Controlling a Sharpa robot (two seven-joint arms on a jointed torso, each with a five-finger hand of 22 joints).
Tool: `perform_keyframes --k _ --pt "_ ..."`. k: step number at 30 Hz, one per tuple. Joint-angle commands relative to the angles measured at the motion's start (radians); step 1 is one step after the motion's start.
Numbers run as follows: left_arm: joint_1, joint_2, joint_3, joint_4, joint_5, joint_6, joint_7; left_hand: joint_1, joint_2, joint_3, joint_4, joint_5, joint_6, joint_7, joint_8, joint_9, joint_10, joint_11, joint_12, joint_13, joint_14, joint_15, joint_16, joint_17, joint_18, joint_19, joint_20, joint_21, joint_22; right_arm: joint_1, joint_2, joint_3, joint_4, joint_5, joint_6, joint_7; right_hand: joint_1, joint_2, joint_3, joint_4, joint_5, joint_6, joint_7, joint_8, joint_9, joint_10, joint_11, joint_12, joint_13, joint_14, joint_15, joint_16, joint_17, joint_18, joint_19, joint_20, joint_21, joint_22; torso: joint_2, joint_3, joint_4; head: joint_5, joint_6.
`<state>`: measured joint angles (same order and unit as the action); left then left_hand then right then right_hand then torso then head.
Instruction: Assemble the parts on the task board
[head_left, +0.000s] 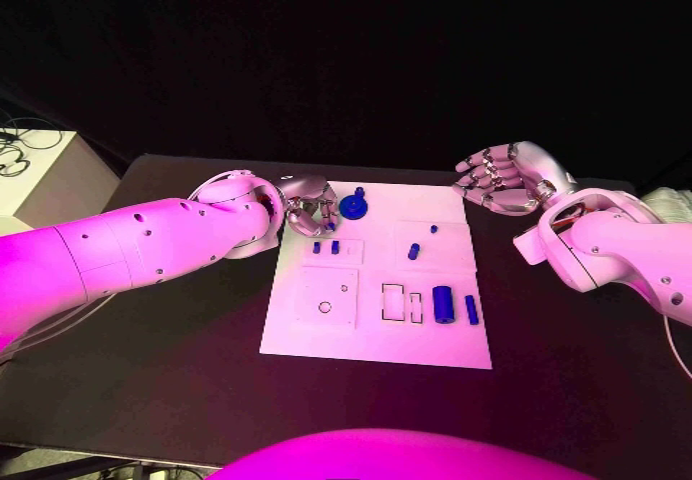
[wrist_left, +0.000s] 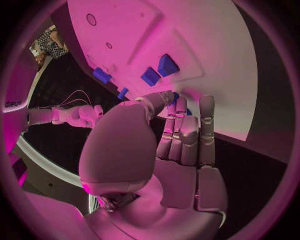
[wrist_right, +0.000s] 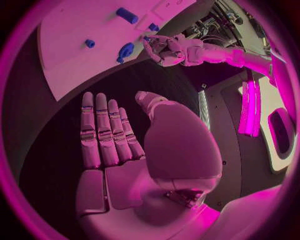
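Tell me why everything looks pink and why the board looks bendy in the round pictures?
Pink light falls on the whole scene: in the head view it tints the board and both arms. The wrist views come from fisheye cameras, so the board's straight edges curve behind the left hand and the right hand.

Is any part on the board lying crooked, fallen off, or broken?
Nothing stands out. One blue part is in the left hand, the others lie on the white board, none on the table, and none looks broken. The board itself lies flat.
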<state>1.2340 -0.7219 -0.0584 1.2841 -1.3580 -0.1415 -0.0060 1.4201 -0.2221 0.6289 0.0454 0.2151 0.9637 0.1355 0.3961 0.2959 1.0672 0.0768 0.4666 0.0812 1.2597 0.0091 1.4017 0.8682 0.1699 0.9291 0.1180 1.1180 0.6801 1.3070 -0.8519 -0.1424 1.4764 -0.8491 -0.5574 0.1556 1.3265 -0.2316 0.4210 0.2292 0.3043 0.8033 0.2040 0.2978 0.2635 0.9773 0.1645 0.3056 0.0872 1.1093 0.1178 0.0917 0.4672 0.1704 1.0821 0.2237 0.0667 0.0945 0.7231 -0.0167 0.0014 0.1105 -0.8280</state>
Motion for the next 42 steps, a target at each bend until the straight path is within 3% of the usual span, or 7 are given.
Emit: perform_keyframes --k 1,18,23,28,42 --pt "-0.007 0.006 -0.003 -0.001 -0.006 0.016 0.001 -0.005 0.003 -0.001 -0.004 0.001 0.008 0.003 -0.004 0.002 0.01 -0.002 -0.005 0.002 -0.001 0.001 0.001 0.002 0.015 -0.001 -0.002 -0.002 -0.002 0.0 -0.001 0.0 0.002 -0.001 0.008 0.009 -0.007 0.005 -0.006 -0.003 0.007 -0.003 0.029 -0.001 -0.002 0.003 0.004 -0.002 -0.004 0.002 -0.001 -0.006 -0.003 0.015 -0.005 0.002 -0.001 -0.004 0.001 0.0 -0.0004 -0.002 -0.001" --pt "-0.009 0.007 -0.003 0.0 -0.016 0.038 -0.013 -0.006 0.002 -0.004 -0.008 0.0 0.01 0.003 -0.008 0.004 0.015 -0.002 -0.01 0.005 -0.003 0.0 0.0 -0.001 0.015 -0.001 -0.003 -0.002 -0.002 0.0 -0.001 0.0 0.001 -0.001 0.009 0.009 -0.007 0.005 -0.006 -0.003 0.007 -0.003 0.029 -0.001 -0.002 0.003 0.004 -0.002 -0.004 0.002 -0.001 -0.006 -0.003 0.015 -0.005 0.002 -0.001 -0.004 -0.001 0.0002 0.0007 -0.003 -0.003" --pt "-0.011 0.002 -0.002 0.006 -0.012 0.019 -0.01 -0.019 -0.011 -0.012 -0.009 0.002 -0.032 0.015 -0.049 -0.002 0.0 0.009 -0.031 0.01 -0.014 0.01 -0.002 -0.014 0.015 -0.005 0.002 -0.008 -0.006 0.0 -0.002 0.0 0.0 -0.001 0.008 0.009 -0.007 0.005 -0.006 -0.003 0.007 -0.003 0.029 -0.001 -0.002 0.003 0.004 -0.002 -0.004 0.002 -0.001 -0.006 -0.003 0.015 -0.005 0.002 -0.001 -0.004 -0.001 -0.0004 0.0007 -0.003 -0.002" --pt "-0.012 0.0 -0.002 0.009 -0.009 -0.001 -0.008 -0.026 -0.022 -0.01 -0.013 0.006 -0.133 0.02 -0.123 -0.021 -0.008 0.009 -0.041 0.027 -0.022 0.012 -0.001 -0.02 0.016 -0.005 0.005 -0.015 -0.011 0.0 -0.001 0.0 0.0 -0.001 0.008 0.009 -0.008 0.005 -0.006 -0.003 0.007 -0.003 0.029 -0.001 -0.002 0.003 0.004 -0.001 -0.006 0.002 -0.001 -0.007 -0.004 0.015 -0.005 0.002 -0.001 -0.006 -0.001 -0.0004 0.0006 -0.003 -0.002" --pt "-0.014 -0.005 0.0 0.012 -0.005 -0.036 -0.009 -0.029 -0.023 -0.021 -0.012 0.008 -0.202 0.003 -0.167 -0.034 -0.024 0.012 -0.049 0.041 -0.024 0.013 0.001 -0.024 0.015 -0.002 0.004 -0.017 -0.014 -0.002 -0.002 0.0 -0.002 -0.001 0.008 0.005 -0.008 0.004 -0.007 -0.004 0.007 -0.004 0.029 -0.002 -0.003 0.002 0.004 -0.002 -0.008 0.001 0.0 -0.008 -0.005 0.014 -0.006 0.002 -0.001 -0.008 0.0 -0.0003 0.0006 0.0 -0.002"
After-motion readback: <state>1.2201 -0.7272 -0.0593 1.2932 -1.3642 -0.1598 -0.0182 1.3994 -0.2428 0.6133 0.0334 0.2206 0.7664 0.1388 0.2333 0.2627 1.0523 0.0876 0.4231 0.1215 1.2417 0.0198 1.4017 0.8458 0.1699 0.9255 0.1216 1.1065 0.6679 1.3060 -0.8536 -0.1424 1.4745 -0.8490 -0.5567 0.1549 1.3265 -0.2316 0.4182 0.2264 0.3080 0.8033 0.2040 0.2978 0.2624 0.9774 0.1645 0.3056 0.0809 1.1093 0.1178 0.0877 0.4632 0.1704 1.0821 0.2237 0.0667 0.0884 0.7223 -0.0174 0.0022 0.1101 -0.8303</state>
